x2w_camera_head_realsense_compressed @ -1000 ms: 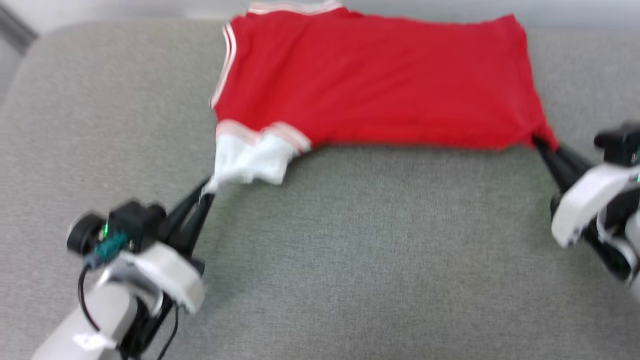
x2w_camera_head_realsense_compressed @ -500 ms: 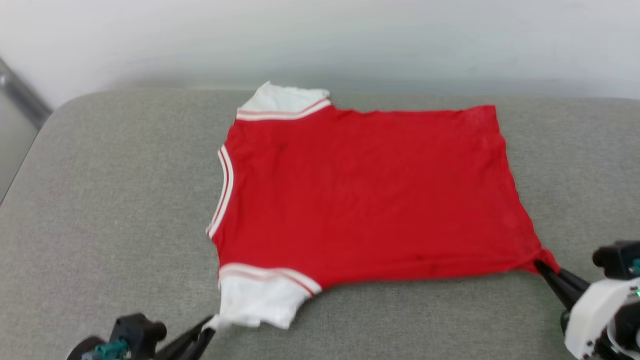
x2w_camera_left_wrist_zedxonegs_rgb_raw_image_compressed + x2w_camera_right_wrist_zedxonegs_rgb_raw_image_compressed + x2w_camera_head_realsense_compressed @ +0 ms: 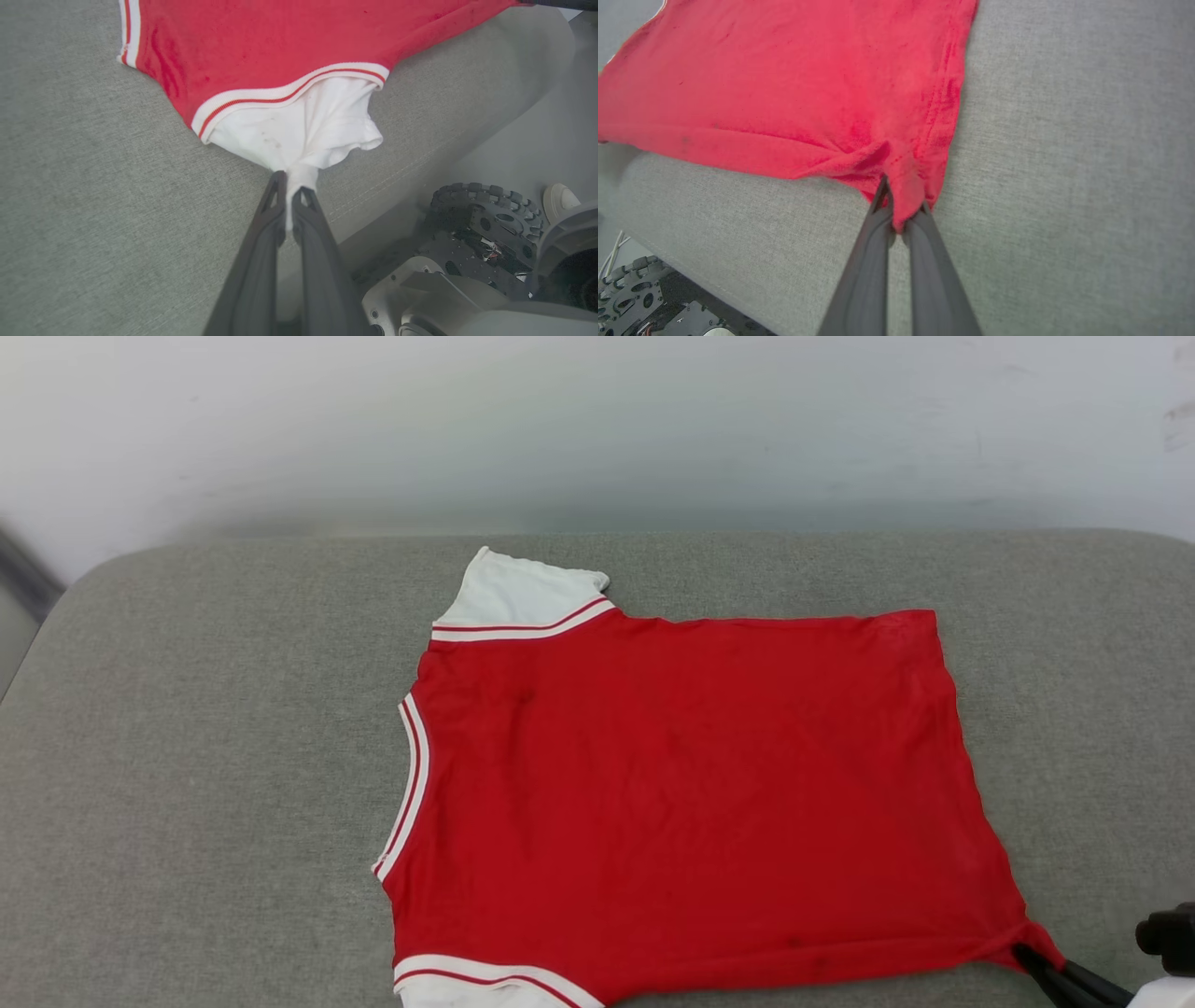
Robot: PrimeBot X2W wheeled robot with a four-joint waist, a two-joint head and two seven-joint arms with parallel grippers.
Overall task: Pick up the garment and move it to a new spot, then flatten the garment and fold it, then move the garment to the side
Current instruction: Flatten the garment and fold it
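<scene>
One red shirt [image 3: 681,793] lies spread flat on a grey cushion [image 3: 205,756] in front of a pale wall [image 3: 597,429]. In the head view the shirt lies sideways, with its striped neck opening [image 3: 408,784] towards the robot's left and its hem [image 3: 957,747] towards the right.

The far sleeve [image 3: 518,593], white with a red-and-white band, lies flat towards the wall. The near sleeve [image 3: 303,126] is bunched to a point. The left pincer [image 3: 289,184] is closed on that point, its two dark fingers nearly together with white cloth pinched between them.

The right pincer [image 3: 901,210] is closed on the near hem corner [image 3: 906,186], with red cloth gathered into folds between its fingers. In the head view that corner is drawn out into a small peak at the lower right. Both grips are close to the cushion's front edge.

The red side facing up is plain, with a few faint dark specks. Below the cushion's edge, the left wrist view shows a toothed wheel [image 3: 486,210] on the robot's base [image 3: 444,298].
</scene>
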